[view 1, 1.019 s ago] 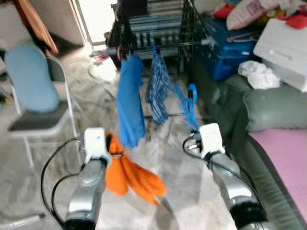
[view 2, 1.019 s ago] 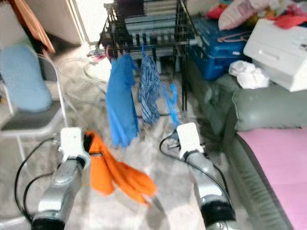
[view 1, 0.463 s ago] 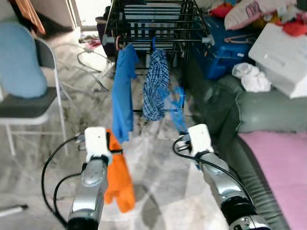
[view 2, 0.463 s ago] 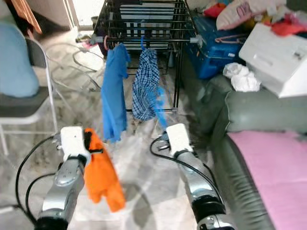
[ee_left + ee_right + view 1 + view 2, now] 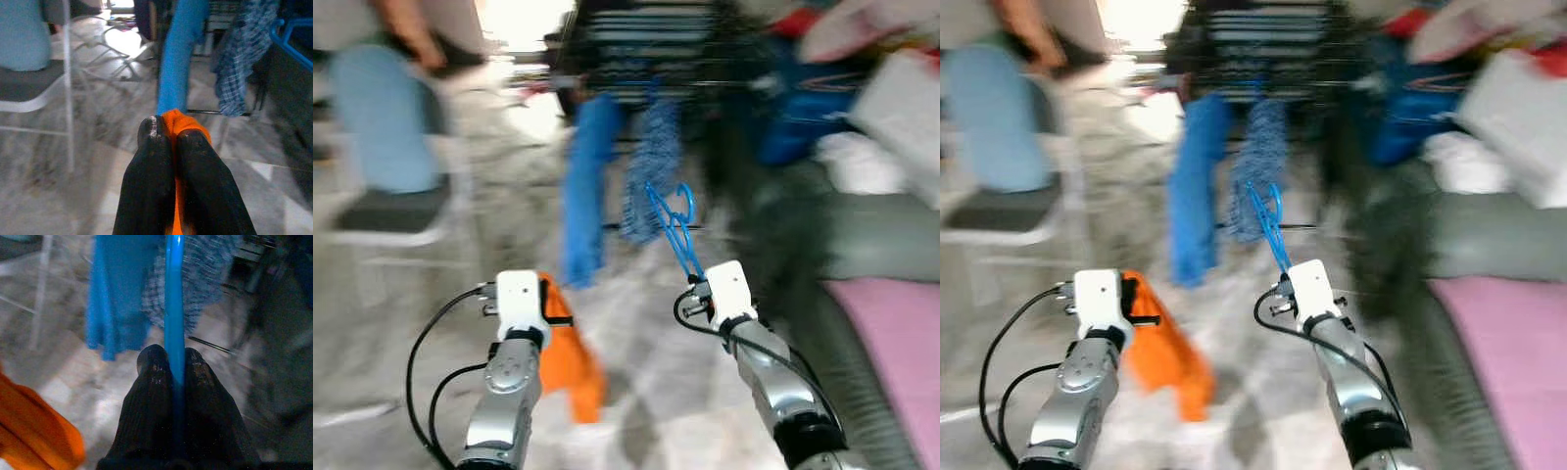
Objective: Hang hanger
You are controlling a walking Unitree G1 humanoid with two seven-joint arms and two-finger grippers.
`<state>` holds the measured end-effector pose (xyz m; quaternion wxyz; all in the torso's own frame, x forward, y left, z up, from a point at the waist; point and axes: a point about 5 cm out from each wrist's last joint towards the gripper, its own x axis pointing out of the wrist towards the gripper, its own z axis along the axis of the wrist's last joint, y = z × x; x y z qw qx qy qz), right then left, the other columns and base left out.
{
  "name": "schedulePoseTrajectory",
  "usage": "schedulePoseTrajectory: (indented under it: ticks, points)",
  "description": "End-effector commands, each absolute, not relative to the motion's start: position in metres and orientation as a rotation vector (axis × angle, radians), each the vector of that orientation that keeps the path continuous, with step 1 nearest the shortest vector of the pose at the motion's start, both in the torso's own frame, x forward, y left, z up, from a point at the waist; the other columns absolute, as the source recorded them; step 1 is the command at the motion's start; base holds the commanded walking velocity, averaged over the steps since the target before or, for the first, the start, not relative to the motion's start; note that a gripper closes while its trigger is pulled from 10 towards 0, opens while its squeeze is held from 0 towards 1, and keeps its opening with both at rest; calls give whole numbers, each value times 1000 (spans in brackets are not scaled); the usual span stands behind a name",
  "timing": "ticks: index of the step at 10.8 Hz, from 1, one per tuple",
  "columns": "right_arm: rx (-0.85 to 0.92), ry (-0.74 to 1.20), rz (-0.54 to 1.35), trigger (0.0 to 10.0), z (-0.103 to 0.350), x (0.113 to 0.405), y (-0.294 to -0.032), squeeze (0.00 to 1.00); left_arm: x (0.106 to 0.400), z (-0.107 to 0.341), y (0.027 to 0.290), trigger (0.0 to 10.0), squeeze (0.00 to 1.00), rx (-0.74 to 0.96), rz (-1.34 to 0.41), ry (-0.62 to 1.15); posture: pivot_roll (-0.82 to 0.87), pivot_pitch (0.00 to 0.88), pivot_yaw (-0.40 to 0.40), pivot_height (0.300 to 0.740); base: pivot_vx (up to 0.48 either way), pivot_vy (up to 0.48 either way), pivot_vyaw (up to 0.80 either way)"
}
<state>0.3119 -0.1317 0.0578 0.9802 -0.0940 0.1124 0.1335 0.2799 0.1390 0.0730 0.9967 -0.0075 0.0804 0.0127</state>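
Observation:
My right gripper point(image 5: 173, 357) is shut on a blue plastic hanger point(image 5: 674, 225), whose hook point(image 5: 681, 203) points up toward the drying rack. An orange garment point(image 5: 570, 357) dangles from my left gripper point(image 5: 168, 128), which is shut on it. Ahead stands a black wire drying rack point(image 5: 656, 44), blurred by motion. From its front rail hang a blue cloth point(image 5: 584, 191) and a blue checked cloth point(image 5: 648, 171). The hanger's hook is below the rail and apart from it.
A folding chair point(image 5: 386, 147) with a light blue cover stands at the left. To the right is a grey-green sofa point(image 5: 886, 245) with a pink cushion point(image 5: 901, 333), and a blue bin point(image 5: 803, 108) behind it. The floor is pale marble tile.
The camera has swung and the picture is now blurred. My right arm has moved the hanger at about the same height. The orange garment still hangs from my left gripper.

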Motion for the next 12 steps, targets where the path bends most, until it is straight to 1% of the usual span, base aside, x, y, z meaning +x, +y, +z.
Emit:
schedulePoseTrajectory:
  ticks: [1,3,4,6,9,12]
  points:
    - [-187,178,260,10000,67,313,-131,0,279,77,139,10000,0,6,14,147,-121,0,71,740,0,0,800]
    - [-186,152,255,10000,73,308,-136,0,277,73,146,10000,0,-9,50,187,-119,0,83,740,0,0,800]
    - [-183,153,259,10000,73,308,-134,0,275,71,147,10000,0,4,31,196,-113,0,80,740,0,0,800]
    - [-185,147,282,10000,75,307,-129,0,274,70,150,10000,0,2,46,210,-108,0,82,740,0,0,800]
    - [-182,143,298,10000,76,309,-123,0,278,72,150,10000,0,17,36,206,-102,0,85,740,0,0,800]
    - [-190,139,292,10000,76,307,-126,0,279,73,147,10000,0,9,5,198,-107,0,98,740,0,0,800]
